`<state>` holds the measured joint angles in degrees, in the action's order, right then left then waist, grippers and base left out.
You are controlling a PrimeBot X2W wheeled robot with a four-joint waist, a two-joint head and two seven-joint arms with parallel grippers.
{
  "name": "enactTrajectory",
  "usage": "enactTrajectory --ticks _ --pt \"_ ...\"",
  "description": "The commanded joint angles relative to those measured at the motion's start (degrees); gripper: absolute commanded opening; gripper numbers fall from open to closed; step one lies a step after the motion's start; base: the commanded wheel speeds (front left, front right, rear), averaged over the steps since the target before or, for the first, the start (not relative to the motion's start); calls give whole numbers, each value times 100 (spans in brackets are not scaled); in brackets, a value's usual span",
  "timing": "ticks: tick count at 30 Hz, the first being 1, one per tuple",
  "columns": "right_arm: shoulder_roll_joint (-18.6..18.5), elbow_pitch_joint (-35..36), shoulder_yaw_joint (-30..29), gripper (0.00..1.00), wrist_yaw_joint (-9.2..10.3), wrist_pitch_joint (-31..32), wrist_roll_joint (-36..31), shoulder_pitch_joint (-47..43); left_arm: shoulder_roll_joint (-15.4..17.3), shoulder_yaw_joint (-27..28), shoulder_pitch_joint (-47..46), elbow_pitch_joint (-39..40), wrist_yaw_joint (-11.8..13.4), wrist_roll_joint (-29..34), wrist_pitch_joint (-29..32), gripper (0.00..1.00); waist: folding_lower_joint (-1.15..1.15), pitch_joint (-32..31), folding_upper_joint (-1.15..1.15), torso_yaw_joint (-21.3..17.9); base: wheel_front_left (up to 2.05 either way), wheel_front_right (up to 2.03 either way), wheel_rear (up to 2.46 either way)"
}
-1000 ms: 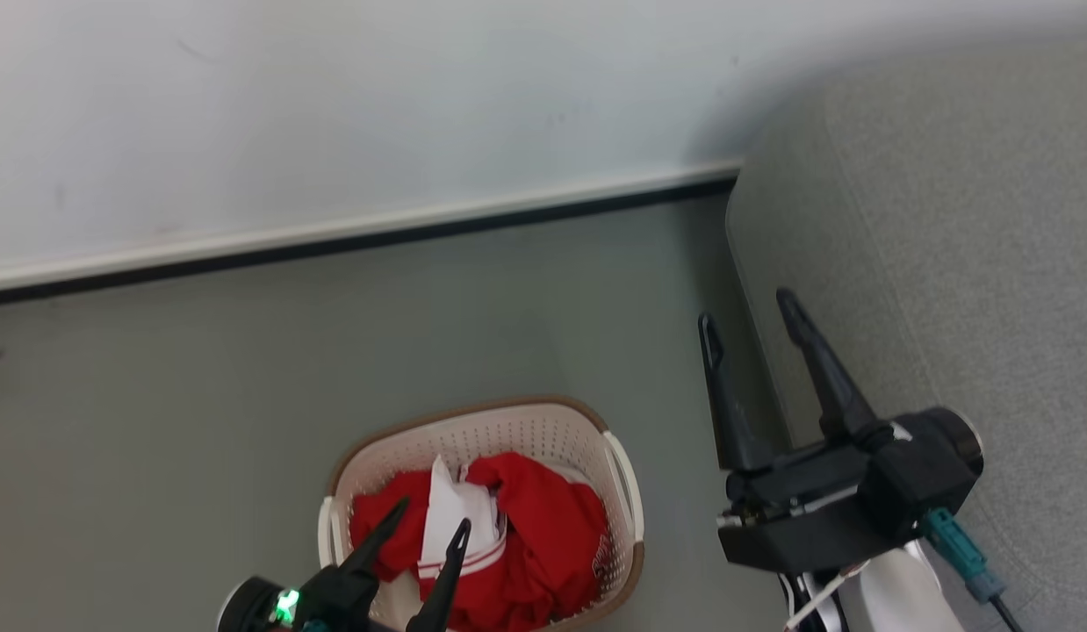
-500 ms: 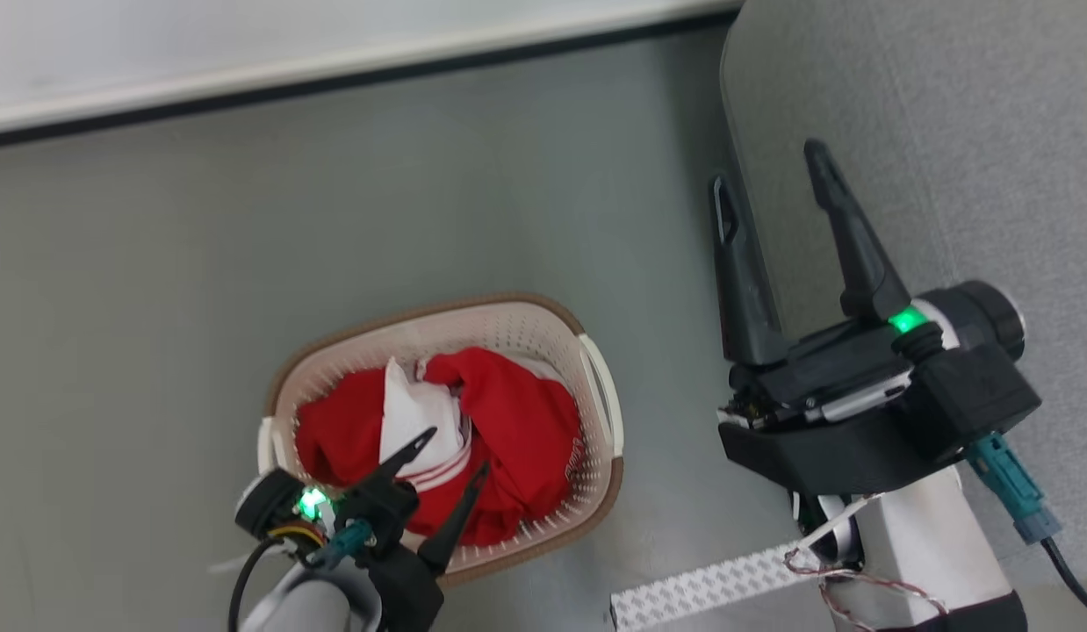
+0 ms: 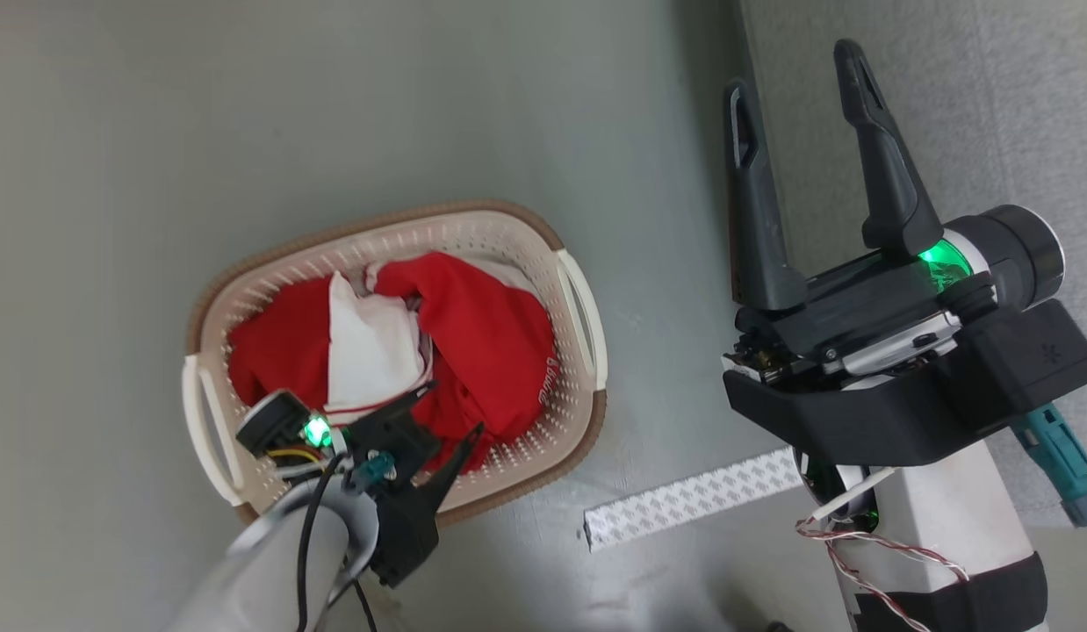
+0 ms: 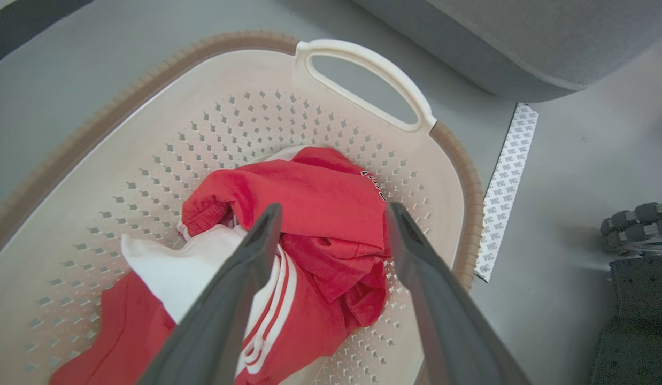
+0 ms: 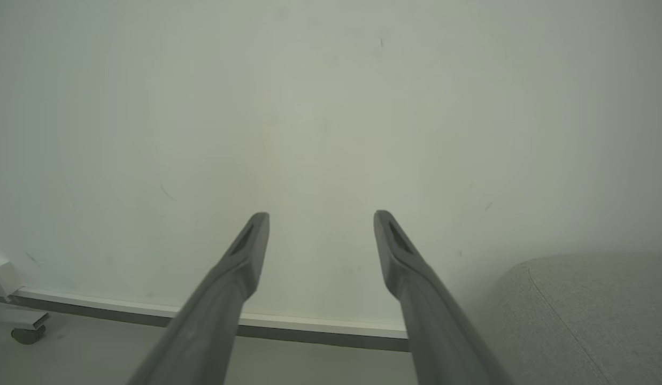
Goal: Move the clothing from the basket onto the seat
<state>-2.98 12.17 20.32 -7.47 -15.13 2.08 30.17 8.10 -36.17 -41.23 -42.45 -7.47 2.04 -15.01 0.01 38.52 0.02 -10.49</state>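
The robot has bent lower, bringing its left gripper [image 3: 456, 406] down over the oval, perforated cream plastic basket [image 3: 377, 219] on the smooth grey floor [image 3: 157, 132]. Its fingers are spread above the crumpled red-and-white clothing [image 3: 482, 325] heaped inside. The right gripper [image 3: 792, 68] hangs with fingers apart by the rounded grey fabric sofa [image 3: 965, 105].

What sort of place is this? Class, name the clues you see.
Probably an indoor room set up like a home: a grey upholstered sofa, a laundry basket of red clothing on the smooth grey floor, and a bare white wall with a skirting board.
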Motion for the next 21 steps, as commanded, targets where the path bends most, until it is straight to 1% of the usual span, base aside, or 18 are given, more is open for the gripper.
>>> enactTrajectory --ticks 1,8,21 --pt "14 35 11 100 -4 -9 62 86 30 -90 -150 -145 4 -53 -19 100 -1 310 -2 -112 0 0 0" --pt "15 164 31 100 -4 -9 157 287 14 -253 -675 -829 12 -49 -19 100 -1 707 -2 -217 0 0 0" --pt "15 301 35 100 -4 -9 331 457 -124 -298 -1508 -2149 274 -47 -18 100 -1 1251 -2 -344 0 0 0"
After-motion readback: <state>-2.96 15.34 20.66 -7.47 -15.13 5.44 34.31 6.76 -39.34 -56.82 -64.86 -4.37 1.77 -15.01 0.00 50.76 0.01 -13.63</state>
